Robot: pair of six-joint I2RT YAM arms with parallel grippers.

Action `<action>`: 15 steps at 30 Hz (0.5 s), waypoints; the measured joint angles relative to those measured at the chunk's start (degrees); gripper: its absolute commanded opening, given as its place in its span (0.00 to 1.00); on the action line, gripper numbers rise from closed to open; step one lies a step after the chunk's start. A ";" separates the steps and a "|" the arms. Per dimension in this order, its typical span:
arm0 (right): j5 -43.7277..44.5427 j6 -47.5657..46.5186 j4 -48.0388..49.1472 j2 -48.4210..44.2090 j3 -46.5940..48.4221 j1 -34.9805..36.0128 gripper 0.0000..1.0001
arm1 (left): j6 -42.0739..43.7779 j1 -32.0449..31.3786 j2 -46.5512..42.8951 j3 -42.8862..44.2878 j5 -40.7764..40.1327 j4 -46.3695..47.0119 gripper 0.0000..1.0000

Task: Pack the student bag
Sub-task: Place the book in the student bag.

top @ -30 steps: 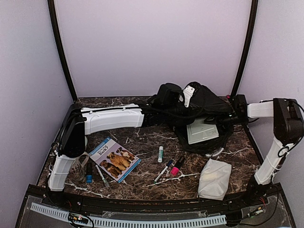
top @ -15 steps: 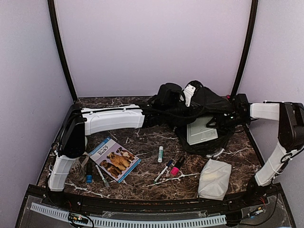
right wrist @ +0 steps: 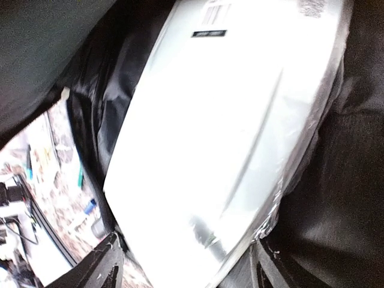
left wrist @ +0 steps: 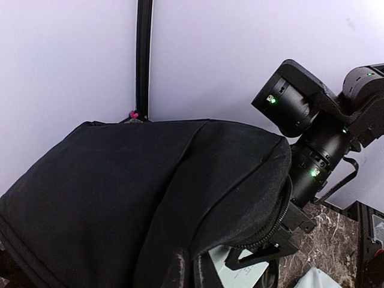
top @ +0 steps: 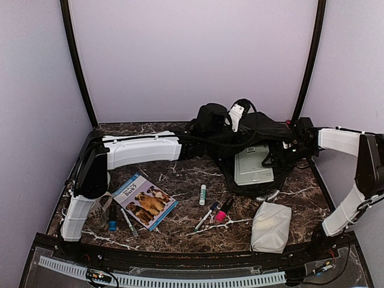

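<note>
The student bag (top: pixel 264 129) sits upper right of centre, mouth gaping; the plastic-wrapped white packet (top: pixel 253 165) lies half inside; we should push it deeper, flat, with the flap kept high; left gripper (top: pixel 207 123) pressed together, seemingly pinching that flap; right gripper (right wrist: pixel 186 264) jaws spread, flanking the packet's near edge

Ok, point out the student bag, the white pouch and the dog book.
student bag (top: pixel 270 127), top view, its black upper fabric.
white pouch (top: pixel 271 226), top view, its middle.
dog book (top: pixel 146 201), top view, its cover picture.
</note>
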 measured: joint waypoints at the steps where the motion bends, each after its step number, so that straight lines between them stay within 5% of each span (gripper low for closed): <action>1: 0.35 -0.74 -0.68 -0.44 0.00 0.24 0.72 | 0.00 0.00 0.00 -0.07 -0.04 0.02 0.00; 15: 4.48 -21.92 -12.57 -11.69 -1.79 10.75 0.53 | -0.13 0.59 -0.02 -1.75 -1.09 0.48 0.00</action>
